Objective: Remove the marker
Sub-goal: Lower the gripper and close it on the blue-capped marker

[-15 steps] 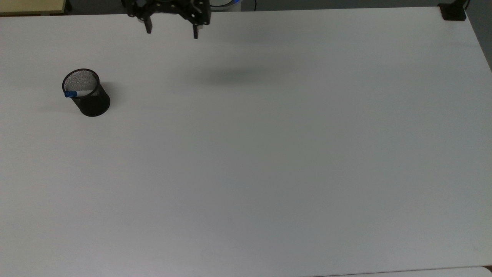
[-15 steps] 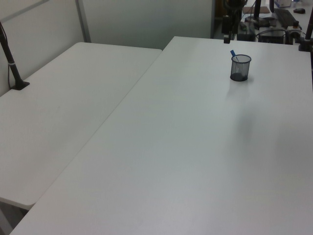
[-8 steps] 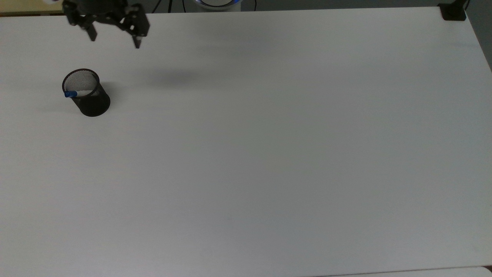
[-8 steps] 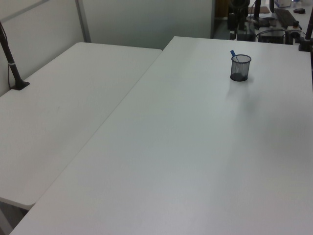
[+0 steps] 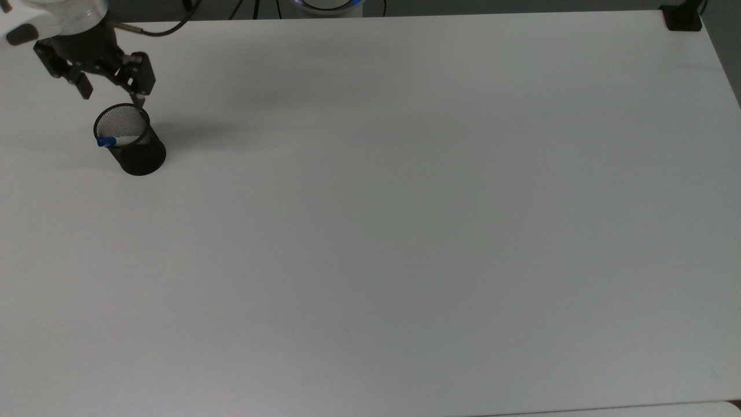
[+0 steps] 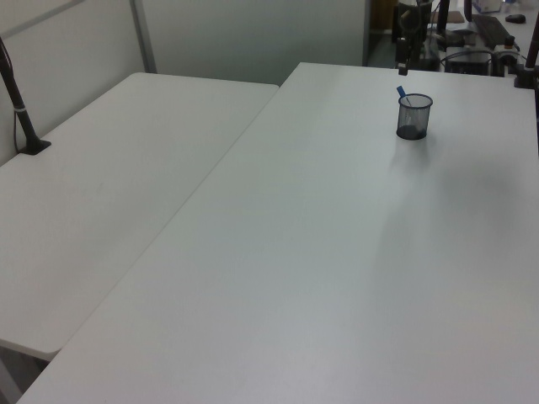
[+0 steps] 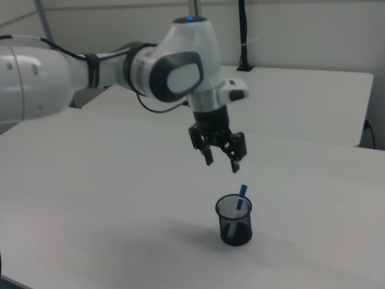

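Observation:
A black mesh cup (image 5: 140,155) stands upright near the top view's left edge of the white table (image 5: 405,231). The marker (image 5: 106,141) leans inside it, its blue cap poking over the rim. In the right view the marker (image 7: 241,196) rises out of the cup (image 7: 234,223). My gripper (image 7: 222,164) hangs open above the cup, slightly toward the right view's left, with nothing between its fingers. From the top view the gripper (image 5: 114,98) sits just beyond the cup's far rim. In the left view the cup (image 6: 413,118) and marker (image 6: 402,93) stand at the far end.
A second white table (image 6: 109,185) adjoins on the left view's left, with a black clamped post (image 6: 21,101) at its edge. A black clamp (image 5: 682,17) sits at the top view's upper right corner. Desk clutter (image 6: 472,34) lies beyond the far edge.
The gripper has swept toward the top view's left along the far edge and come down close over the cup. It stays open. Cup and marker have not moved.

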